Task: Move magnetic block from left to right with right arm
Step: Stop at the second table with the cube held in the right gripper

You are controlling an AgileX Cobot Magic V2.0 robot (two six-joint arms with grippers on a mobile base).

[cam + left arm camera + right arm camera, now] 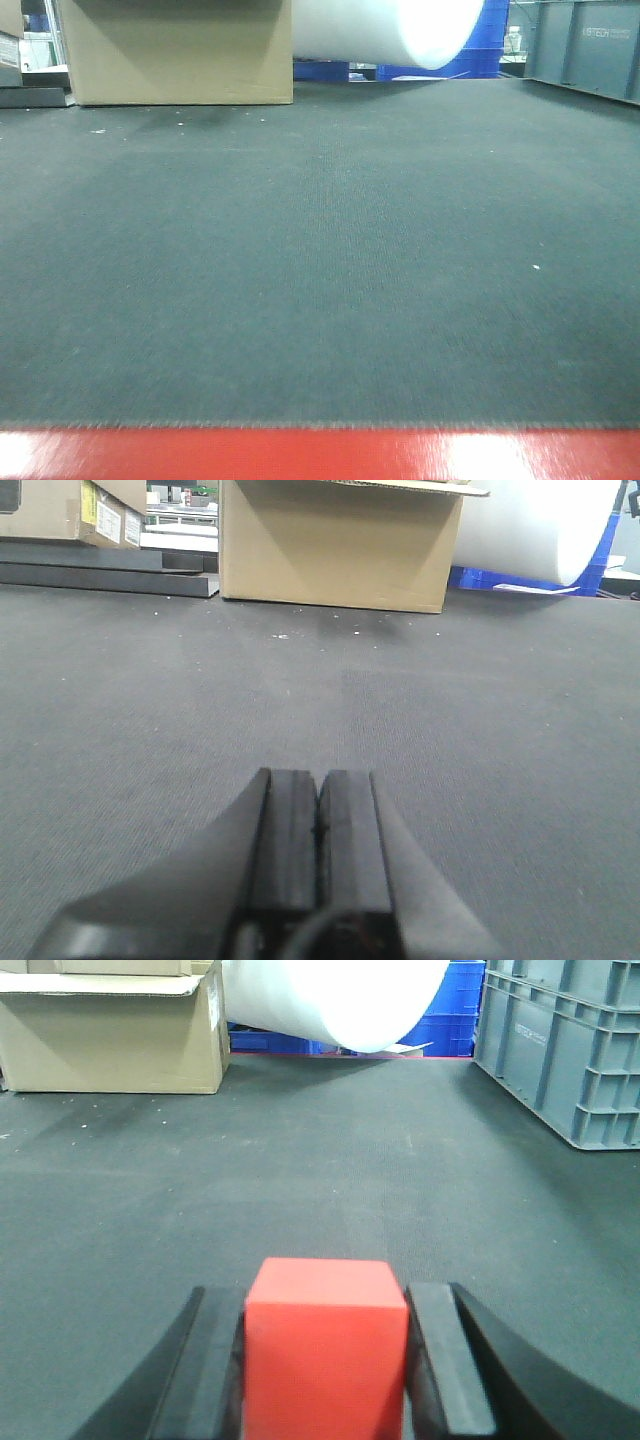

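Observation:
The magnetic block (pixel 325 1350), a plain red cube, fills the gap between the two black fingers of my right gripper (pixel 325 1295) in the right wrist view. Both pads press against its sides, so this gripper is shut on it, just over the dark mat (pixel 330 1180). My left gripper (pixel 318 775) shows in the left wrist view with its two pads pressed together and nothing between them, low over the same mat. The front view shows no gripper and no block.
A cardboard box (pixel 180 50) and a big white roll (pixel 385 30) stand at the far edge, with blue crates (pixel 495 35) behind. A grey plastic crate (pixel 560 1050) is at the far right. A red strip (pixel 320 455) borders the near edge.

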